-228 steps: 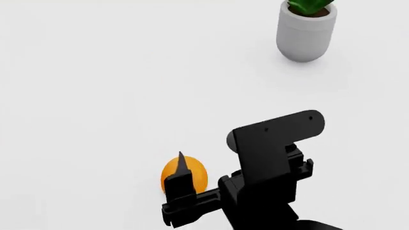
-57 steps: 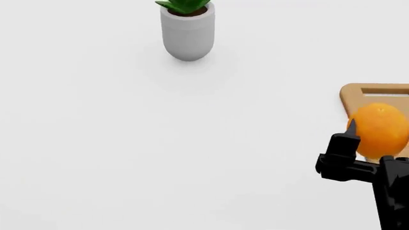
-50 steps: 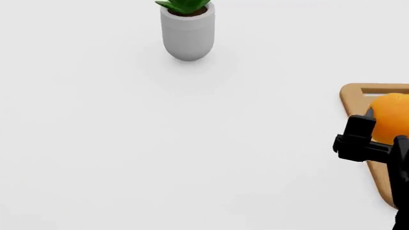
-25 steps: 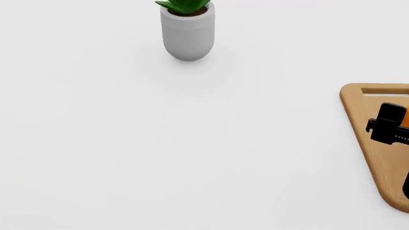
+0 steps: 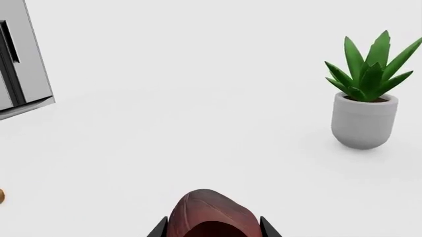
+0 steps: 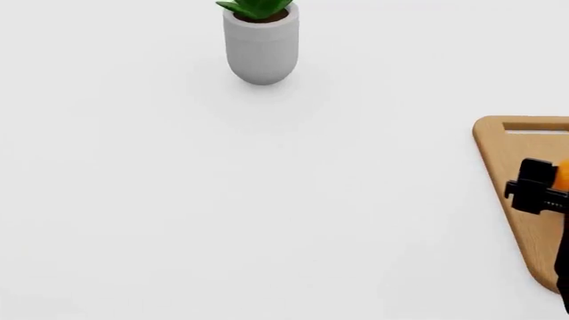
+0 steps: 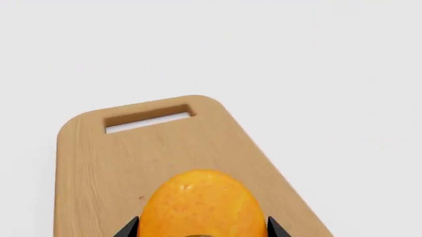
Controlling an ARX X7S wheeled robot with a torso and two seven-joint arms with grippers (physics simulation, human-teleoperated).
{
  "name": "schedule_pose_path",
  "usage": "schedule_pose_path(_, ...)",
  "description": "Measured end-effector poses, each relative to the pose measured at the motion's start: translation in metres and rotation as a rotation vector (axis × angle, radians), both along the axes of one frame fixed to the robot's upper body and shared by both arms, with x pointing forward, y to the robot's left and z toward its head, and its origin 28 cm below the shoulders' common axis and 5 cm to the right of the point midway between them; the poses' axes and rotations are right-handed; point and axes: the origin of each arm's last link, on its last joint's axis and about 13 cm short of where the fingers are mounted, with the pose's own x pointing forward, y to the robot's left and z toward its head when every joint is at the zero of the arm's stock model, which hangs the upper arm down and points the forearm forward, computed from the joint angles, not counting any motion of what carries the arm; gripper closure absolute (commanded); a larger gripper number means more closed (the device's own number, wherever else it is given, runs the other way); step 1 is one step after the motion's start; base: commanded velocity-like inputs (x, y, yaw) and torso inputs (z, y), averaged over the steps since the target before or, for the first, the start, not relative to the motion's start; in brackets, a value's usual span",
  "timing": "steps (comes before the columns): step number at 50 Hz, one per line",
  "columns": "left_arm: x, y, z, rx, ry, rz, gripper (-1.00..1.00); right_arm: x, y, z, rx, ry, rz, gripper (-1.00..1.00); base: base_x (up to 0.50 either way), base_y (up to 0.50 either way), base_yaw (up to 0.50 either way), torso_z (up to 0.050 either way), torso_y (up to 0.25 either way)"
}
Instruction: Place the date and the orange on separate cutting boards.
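Note:
My right gripper is shut on the orange, a smooth bright fruit held between both jaws. It is over the middle of a light-tan cutting board with a rectangular slot at its far end; I cannot tell whether the orange touches the board. In the head view this gripper is at the right edge over the board, with only a sliver of orange showing. My left gripper is shut on the dark reddish-brown date above the white surface. Only one board is in view.
A white pot with a green plant stands at the back of the white surface; it also shows in the left wrist view. A grey metal appliance is at that view's edge.
My right gripper has carried the orange to the right, from the white surface to over the cutting board, almost out of the head view. The plant has not moved in the last second.

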Motion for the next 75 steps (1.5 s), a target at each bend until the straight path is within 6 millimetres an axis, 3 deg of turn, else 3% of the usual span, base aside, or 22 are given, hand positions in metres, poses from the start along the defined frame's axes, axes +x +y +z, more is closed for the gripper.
schedule_pose_path(1, 0.000, 0.000, 0.000, 0.000, 0.000, 0.000, 1.00, 0.000, 0.000, 0.000, -0.001, 0.001, 0.003, -1.00, 0.00, 0.00, 0.00, 0.000, 0.000)
schedule_pose_path(15, 0.000, -0.002, 0.000, 0.001, 0.002, -0.006, 1.00, -0.006, 0.002, 0.013, -0.049, -0.021, 0.030, -1.00, 0.00, 0.00, 0.00, 0.000, 0.000)
schedule_pose_path(28, -0.001, -0.002, 0.000, 0.003, 0.002, -0.014, 1.00, -0.020, 0.010, 0.040, -0.135, -0.149, 0.051, -1.00, 0.00, 0.00, 0.00, 0.000, 0.000)
schedule_pose_path(33, 0.000, -0.002, 0.000, 0.002, -0.003, -0.012, 1.00, -0.040, 0.014, 0.055, -0.152, -0.249, 0.062, -1.00, 0.00, 0.00, 0.00, 0.000, 0.000)
schedule_pose_path(41, 0.000, -0.002, 0.001, -0.003, -0.022, -0.002, 1.00, -0.090, 0.026, 0.073, -0.188, -0.415, 0.102, -1.00, 0.00, 0.00, 0.00, 0.000, 0.000)
schedule_pose_path(47, -0.001, -0.003, 0.005, -0.010, -0.070, 0.020, 1.00, -0.130, 0.043, 0.067, -0.175, -0.492, 0.153, -1.00, 0.00, 0.00, 0.00, 0.000, 0.000)
schedule_pose_path(54, -0.003, -0.005, 0.013, 0.002, -0.123, 0.025, 1.00, -0.163, 0.070, 0.050, -0.106, -0.534, 0.238, -1.00, 0.00, 0.00, 0.00, 0.000, 0.000)
schedule_pose_path(68, -0.002, 0.015, 0.071, 0.104, -0.168, 0.077, 1.00, -0.202, 0.097, 0.044, -0.005, -0.550, 0.354, -1.00, 0.00, 0.00, 0.00, 0.000, 0.000)
schedule_pose_path(75, 0.003, 0.032, 0.085, 0.141, -0.131, 0.154, 1.00, -0.213, 0.101, 0.042, 0.016, -0.542, 0.385, -1.00, 0.00, 0.00, 0.00, 0.000, 0.000)
